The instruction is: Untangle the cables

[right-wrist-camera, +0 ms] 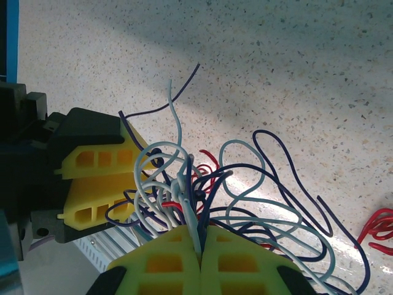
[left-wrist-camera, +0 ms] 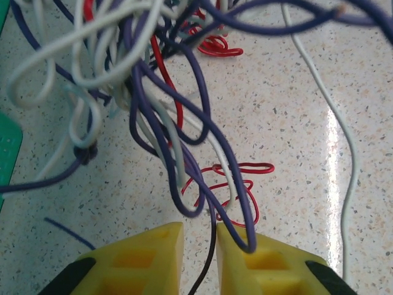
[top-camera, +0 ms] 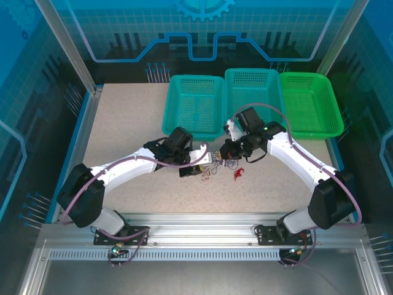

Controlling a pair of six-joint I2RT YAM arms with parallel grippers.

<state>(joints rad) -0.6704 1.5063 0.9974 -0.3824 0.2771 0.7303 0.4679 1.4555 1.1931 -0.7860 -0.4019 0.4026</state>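
On the speckled bench, the blocky yellow left fingers were seen narrowly apart, with one dark strand running lengthwise through the gap. The cables, thin glossy loops of purple, white and red, were bunched just ahead, between both arms. The right fingers were clamped together on several strands.

My speckled table carries three mesh baskets; the middle basket stands at its far edge; teal basket just left of it; green basket just right; loose red wire lies before it.
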